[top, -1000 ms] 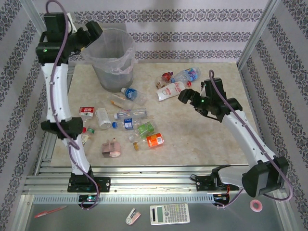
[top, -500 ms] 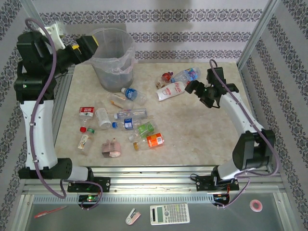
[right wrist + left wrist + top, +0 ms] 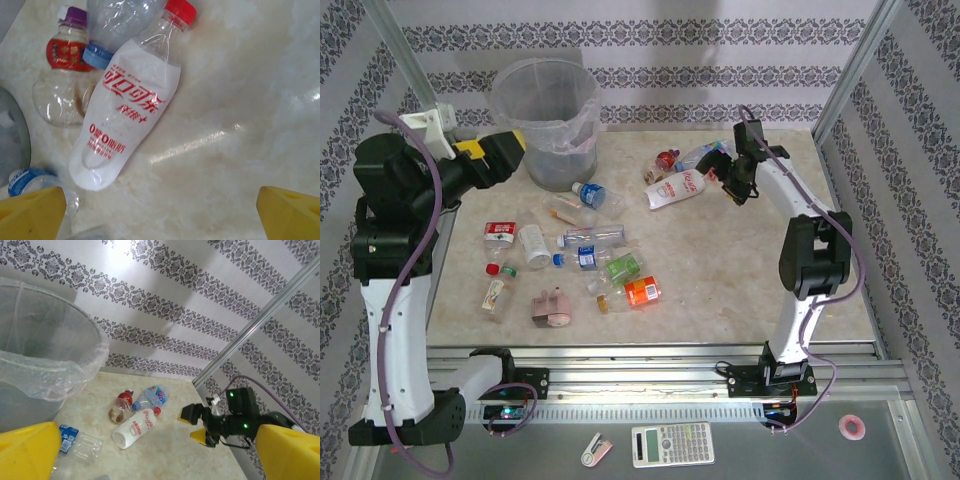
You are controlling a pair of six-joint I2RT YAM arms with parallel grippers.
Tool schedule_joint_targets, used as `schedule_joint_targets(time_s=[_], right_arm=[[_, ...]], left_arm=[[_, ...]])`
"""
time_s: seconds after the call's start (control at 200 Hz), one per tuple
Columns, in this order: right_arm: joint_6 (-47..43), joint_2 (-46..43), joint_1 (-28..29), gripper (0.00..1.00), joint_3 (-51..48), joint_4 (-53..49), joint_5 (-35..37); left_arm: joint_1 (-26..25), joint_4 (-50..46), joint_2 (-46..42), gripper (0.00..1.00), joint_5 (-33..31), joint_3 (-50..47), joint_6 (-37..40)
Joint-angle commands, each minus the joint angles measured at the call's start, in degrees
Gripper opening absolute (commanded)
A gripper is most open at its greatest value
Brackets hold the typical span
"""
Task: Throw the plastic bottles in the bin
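Hovering wide open and empty, right gripper (image 3: 732,178) beside white red-lettered bottle (image 3: 678,187) upper centre, left gripper (image 3: 508,150) likewise spread, empty, beside bin (image 3: 560,140) upper left, other plastic bottles (image 3: 590,237) scattered mid-frame.

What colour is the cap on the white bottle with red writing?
Red. The white bottle has its cap clearest in the right wrist view.

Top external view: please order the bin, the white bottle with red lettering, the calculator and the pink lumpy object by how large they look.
1. bin, by far the largest.
2. calculator.
3. white bottle, nearly as long as the calculator but narrower.
4. pink lumpy object.
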Motion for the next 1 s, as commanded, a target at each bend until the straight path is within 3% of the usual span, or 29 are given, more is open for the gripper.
schedule_joint_targets(time_s=[0.0, 0.754, 0.999], right_arm=[[3.0, 4.1, 0.1, 0.98, 4.4, -1.7, 1.2], [5.7, 26.5, 6.0, 0.96, 28.2, -12.2, 7.9], [4.8, 29.6, 6.7, 0.95, 30.3, -14.8, 8.9]], left_arm=[[-0.6, -1.0, -2.2, 1.00, -0.7, -2.9, 2.0], [-0.8, -8.0, -7.8, 1.00, -5.2, -8.7, 3.4], [-0.9, -6.3, -8.7, 1.00, -4.7, -11.5, 1.8]])
